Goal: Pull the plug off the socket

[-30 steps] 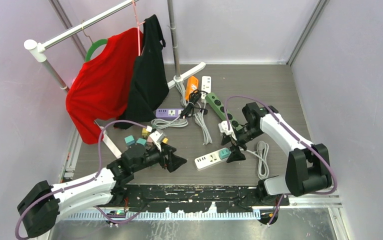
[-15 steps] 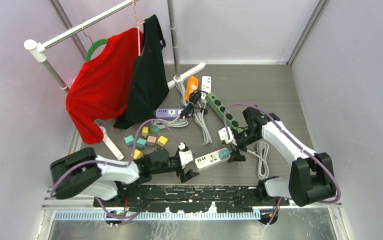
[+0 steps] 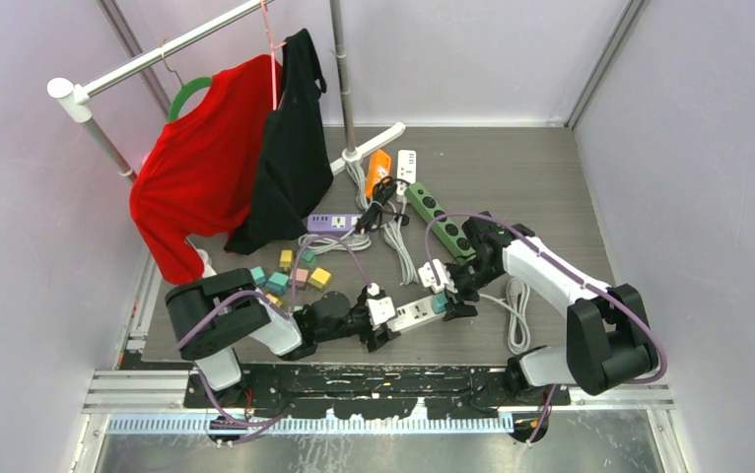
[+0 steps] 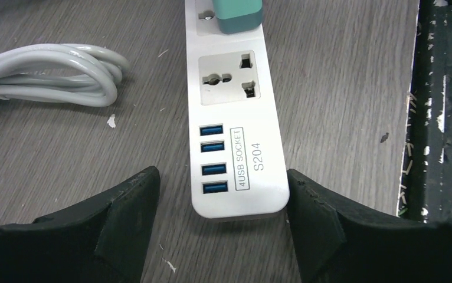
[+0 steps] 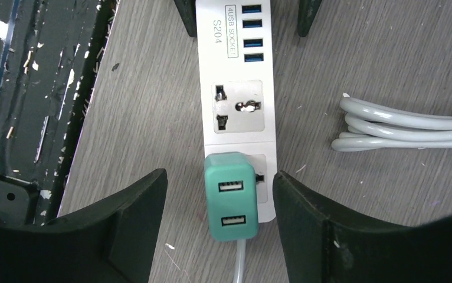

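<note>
The left arm has swung inward since a second ago. The left gripper [image 4: 222, 194] now straddles the USB end of the white power strip [image 4: 253, 118], and the right gripper [image 5: 219, 194] flanks the teal plug [image 5: 231, 203], which is seated in the strip's end socket. Both sets of jaws are spread, pinching nothing.

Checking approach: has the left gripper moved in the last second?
Yes. The left gripper moved right, away from the coloured blocks, to straddle the white power strip at its USB end.

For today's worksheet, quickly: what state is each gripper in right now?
Left gripper: open, straddling the white plastic power strip, holding nothing.
Right gripper: open, flanking the teal square plug, not gripping.
</note>
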`<state>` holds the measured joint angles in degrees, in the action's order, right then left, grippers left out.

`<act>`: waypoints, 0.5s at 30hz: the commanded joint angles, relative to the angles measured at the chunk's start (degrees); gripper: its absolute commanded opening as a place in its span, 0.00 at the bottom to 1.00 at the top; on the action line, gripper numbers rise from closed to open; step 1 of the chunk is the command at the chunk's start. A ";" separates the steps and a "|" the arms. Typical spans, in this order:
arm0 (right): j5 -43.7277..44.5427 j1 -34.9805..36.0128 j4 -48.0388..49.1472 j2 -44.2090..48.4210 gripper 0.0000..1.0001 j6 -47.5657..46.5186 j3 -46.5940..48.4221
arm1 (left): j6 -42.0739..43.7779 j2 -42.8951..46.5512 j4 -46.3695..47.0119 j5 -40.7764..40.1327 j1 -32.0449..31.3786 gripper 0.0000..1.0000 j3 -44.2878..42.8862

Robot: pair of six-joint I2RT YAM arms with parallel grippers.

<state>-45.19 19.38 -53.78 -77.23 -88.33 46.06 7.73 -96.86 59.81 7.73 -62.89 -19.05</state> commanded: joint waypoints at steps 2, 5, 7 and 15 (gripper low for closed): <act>1.47 1.11 2.61 -0.24 0.67 1.70 0.06 | -0.96 -3.68 9.66 -1.58 -0.21 0.73 -1.18; 1.80 1.16 2.46 -0.16 0.64 0.98 -0.14 | -1.54 -6.44 12.53 -1.53 -0.23 0.73 -0.95; 2.16 1.17 2.42 -0.03 0.63 0.40 -0.31 | -2.02 -8.88 15.23 -1.70 -0.22 0.73 -0.58; 3.11 1.23 2.43 0.17 0.46 -0.40 -0.50 | -2.46 -14.70 22.10 -2.37 -0.21 0.60 0.20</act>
<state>-41.85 20.23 -51.79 -77.62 -87.68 45.56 4.40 -109.27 78.02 7.09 -62.98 -19.42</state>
